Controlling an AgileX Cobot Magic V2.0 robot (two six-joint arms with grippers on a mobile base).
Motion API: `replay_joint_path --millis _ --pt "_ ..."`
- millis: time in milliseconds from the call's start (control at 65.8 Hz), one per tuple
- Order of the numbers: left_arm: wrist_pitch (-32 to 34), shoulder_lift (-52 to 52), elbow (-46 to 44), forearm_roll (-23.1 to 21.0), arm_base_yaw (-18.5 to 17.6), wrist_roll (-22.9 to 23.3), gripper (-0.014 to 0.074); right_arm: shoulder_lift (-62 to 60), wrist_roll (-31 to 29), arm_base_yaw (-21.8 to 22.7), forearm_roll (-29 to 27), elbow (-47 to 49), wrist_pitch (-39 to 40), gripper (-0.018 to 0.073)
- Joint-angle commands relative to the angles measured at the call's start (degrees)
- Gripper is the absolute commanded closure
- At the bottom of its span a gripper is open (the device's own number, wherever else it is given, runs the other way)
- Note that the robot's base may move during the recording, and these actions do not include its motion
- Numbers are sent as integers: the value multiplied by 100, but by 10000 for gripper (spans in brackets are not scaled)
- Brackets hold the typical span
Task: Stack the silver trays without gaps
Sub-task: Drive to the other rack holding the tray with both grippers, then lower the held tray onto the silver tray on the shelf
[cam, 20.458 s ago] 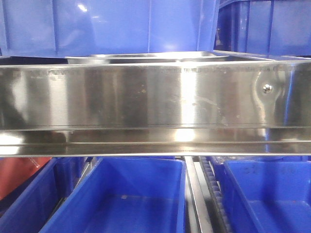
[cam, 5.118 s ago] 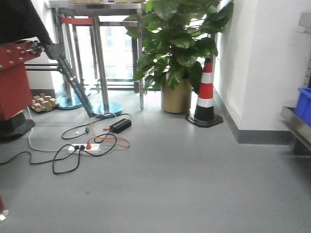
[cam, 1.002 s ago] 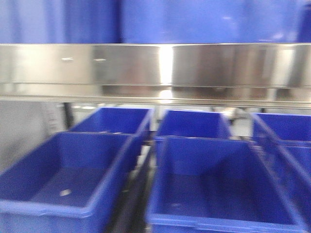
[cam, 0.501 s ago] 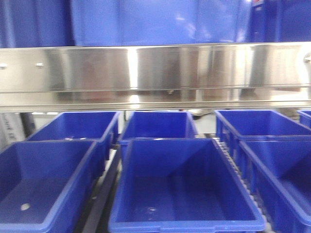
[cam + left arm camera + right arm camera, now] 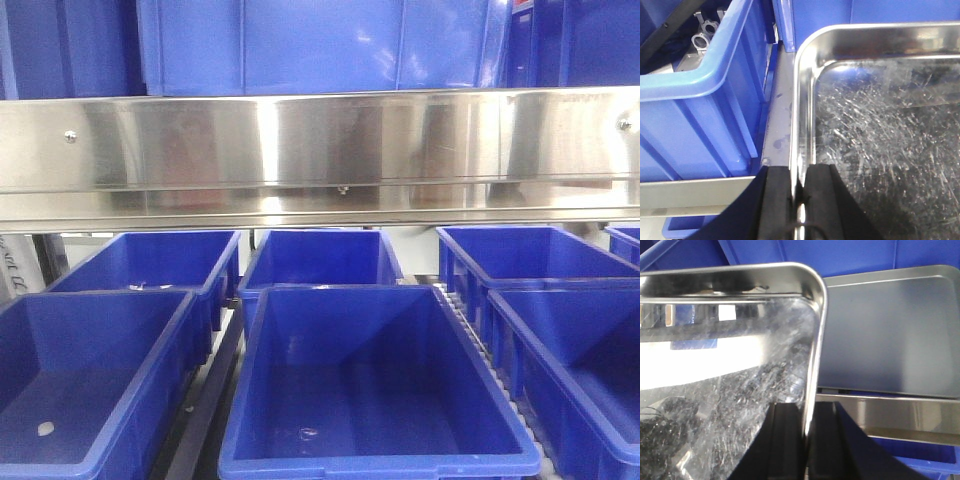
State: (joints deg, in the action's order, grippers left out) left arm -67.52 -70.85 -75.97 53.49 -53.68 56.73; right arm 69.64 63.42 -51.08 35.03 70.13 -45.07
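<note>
In the left wrist view a scratched silver tray (image 5: 880, 125) fills the right side. My left gripper (image 5: 799, 200) is shut on its thin left rim, with one black finger (image 5: 776, 200) outside and the other inside the pan. In the right wrist view my right gripper (image 5: 806, 440) is shut on the right rim of a scratched silver tray (image 5: 725, 365). A second silver tray (image 5: 885, 330) lies flat just beyond that rim, to the right. The front view shows no tray and no gripper.
A blue bin (image 5: 700, 100) holding metal parts (image 5: 702, 40) stands close to the left of the held tray. A long steel band (image 5: 320, 150) with screw heads crosses the front view. Blue bins stand above it, and several open blue bins (image 5: 370, 380) stand below.
The front view swung from a room floor with a plant to the shelf of bins. Over the last second it lost its blur and settled, the bins sliding slightly left.
</note>
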Motion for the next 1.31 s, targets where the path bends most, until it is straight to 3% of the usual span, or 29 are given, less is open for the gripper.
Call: replay_joint_path --millis 0,911,987,1093,1291 --pt "560 -33 -22 -148 -92 -20 602 -34 -51 -108 -15 54 2146 581" --pt "1156 -33 -22 -1 -92 -20 602 -34 -51 -93 -15 54 2143 581" --pt "1187 -33 -22 5 -80 -20 602 -11 -51 6 -15 143 1803 568" --pt "1451 -87 -22 -426 173 -34 602 76 -51 316 -15 475 1194 570" --pt "1946 -542 -301 -1563 804 -825 602 478 -301 657 -88 914 1172 570"
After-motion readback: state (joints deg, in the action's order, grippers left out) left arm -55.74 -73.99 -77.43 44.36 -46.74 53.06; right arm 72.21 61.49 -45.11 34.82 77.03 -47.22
